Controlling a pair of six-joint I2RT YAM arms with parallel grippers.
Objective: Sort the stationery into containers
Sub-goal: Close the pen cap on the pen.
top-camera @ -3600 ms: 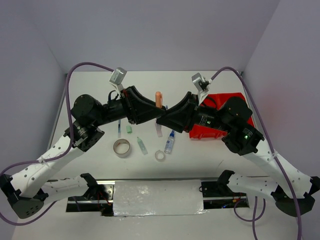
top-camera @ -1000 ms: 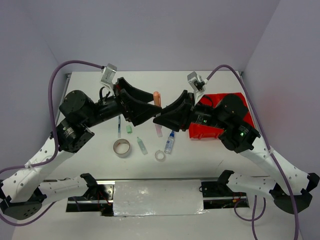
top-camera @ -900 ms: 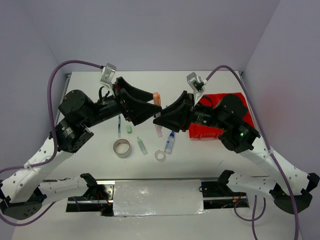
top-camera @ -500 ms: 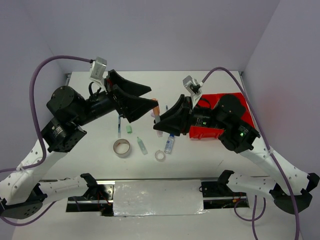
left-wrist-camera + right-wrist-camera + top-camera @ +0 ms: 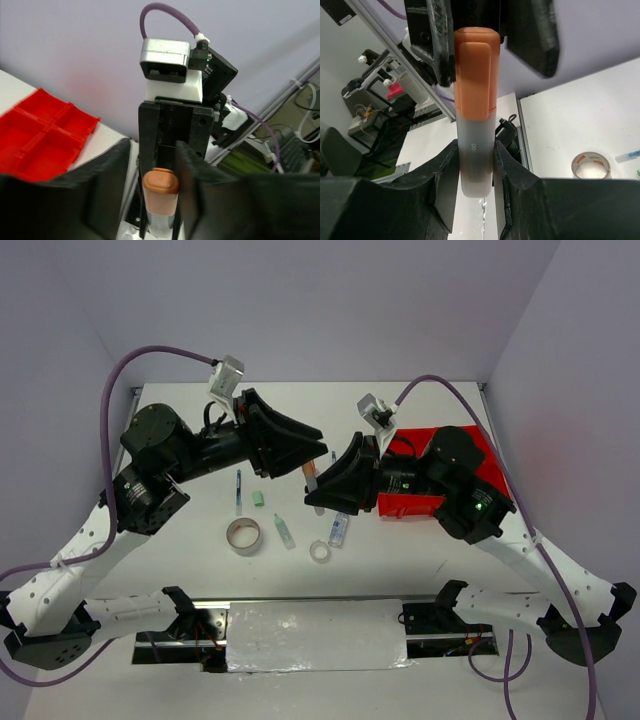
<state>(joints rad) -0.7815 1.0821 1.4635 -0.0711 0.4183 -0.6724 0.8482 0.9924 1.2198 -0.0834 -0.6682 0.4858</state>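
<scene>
I see the red tray (image 5: 35,137) with its visible compartments bare. Right gripper (image 5: 476,165) jaws clamped on orange-capped marker (image 5: 474,75); left gripper (image 5: 150,165) jaws apart, near its cap.

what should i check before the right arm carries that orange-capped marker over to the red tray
1. Right gripper shut on the orange-capped translucent marker: ok.
2. Left gripper open: ok.
3. Left gripper clear of the marker: not ok, the cap sits between its fingers.
4. Red four-compartment plastic tray has room: ok, the compartments in view look empty.
5. Path to the tray free: cannot tell, the right arm covers part of it from above.
</scene>
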